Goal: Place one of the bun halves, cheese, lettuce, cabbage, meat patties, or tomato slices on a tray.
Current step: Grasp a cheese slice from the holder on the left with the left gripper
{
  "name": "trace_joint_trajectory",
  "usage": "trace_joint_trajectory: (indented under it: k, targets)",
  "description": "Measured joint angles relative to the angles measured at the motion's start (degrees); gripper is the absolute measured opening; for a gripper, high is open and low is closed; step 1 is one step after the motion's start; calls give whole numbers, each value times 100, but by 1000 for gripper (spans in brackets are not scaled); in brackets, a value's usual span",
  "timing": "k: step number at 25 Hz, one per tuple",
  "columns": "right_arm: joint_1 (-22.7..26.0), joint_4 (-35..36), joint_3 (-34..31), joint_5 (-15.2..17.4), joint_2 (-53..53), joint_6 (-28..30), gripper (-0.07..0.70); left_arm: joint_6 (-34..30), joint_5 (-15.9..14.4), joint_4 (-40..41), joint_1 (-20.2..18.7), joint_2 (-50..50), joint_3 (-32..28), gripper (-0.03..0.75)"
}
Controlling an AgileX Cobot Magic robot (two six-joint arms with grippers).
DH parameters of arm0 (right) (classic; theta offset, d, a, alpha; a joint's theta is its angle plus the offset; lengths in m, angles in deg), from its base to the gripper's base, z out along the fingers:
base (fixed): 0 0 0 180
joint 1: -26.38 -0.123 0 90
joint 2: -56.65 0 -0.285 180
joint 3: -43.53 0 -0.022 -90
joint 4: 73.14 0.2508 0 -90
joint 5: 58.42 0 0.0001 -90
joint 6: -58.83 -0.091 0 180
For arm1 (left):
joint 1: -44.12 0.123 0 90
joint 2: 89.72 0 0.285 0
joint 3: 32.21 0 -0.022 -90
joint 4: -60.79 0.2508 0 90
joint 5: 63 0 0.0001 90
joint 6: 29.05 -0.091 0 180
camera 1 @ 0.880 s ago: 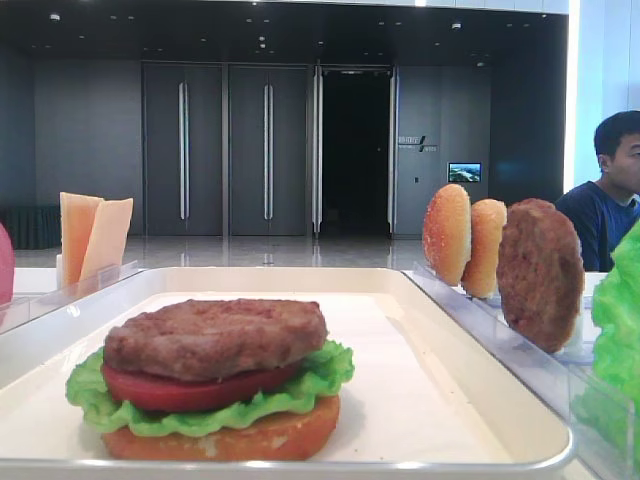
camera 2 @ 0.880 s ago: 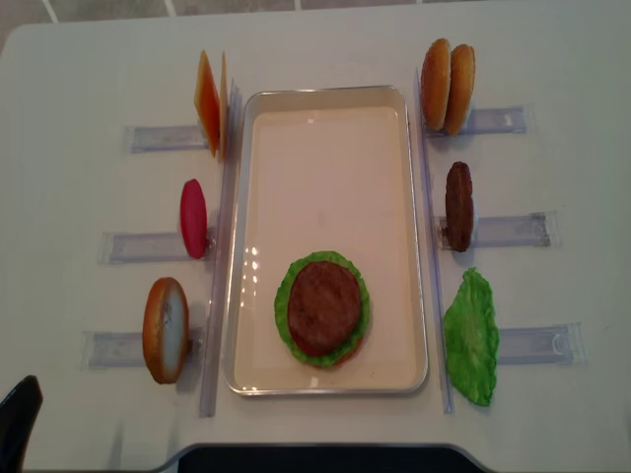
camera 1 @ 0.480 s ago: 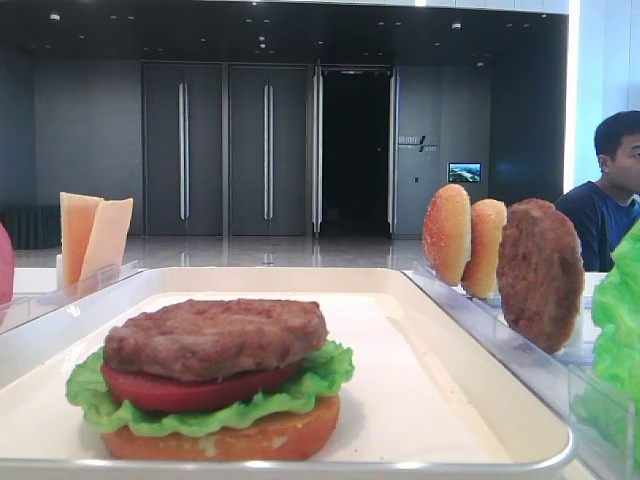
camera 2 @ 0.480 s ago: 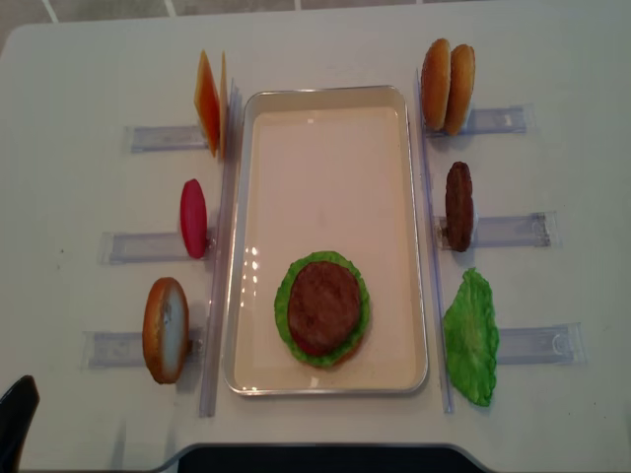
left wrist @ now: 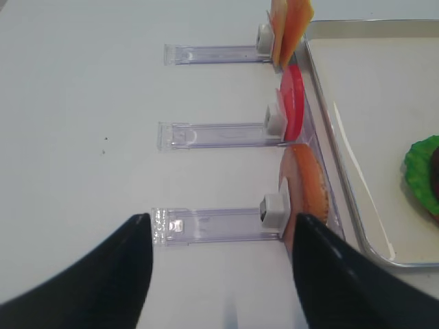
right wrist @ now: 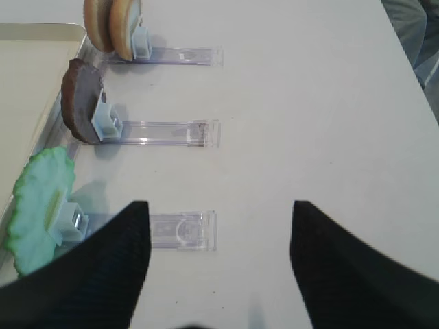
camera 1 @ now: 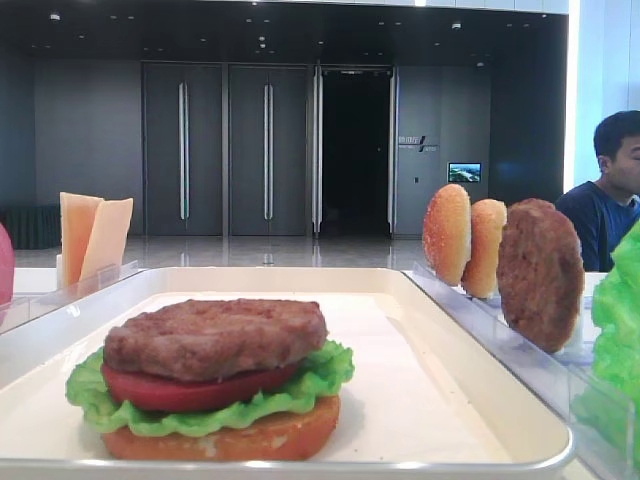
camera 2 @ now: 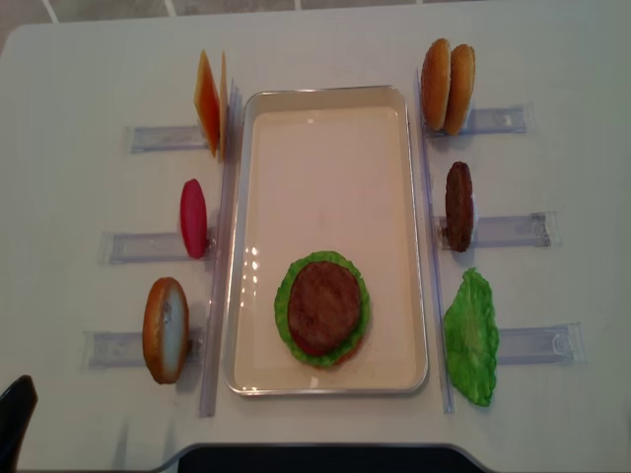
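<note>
Bun half [left wrist: 306,194] upright in rack, beyond spread, empty left fingers [left wrist: 322,274].

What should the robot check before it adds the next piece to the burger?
1. Left gripper open and empty: ok, its dark fingers stand wide apart with nothing between them.
2. Right gripper open and empty: ok, same.
3. Stack on the tray ready: ok, the meat patty lies on top, over tomato, lettuce and a bun half.
4. Cheese still available: ok, slices stand upright in the far left rack.
5. Bun half for the top available: ok, one stands in the near left rack, closest to the left gripper.
6. Which piece comes next: cannot tell from the pictures.
</note>
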Motion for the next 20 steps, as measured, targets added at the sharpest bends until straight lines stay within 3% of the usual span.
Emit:
trace_joint_trajectory:
  k: [10, 20]
  targets:
    - [0, 0, 0, 0, 0, 0, 454, 0, 33, -12, 0, -807, 86, 483]
    - [0, 0, 0, 0, 0, 0, 454, 222, -51, 223, 0, -2802, 1466, 482]
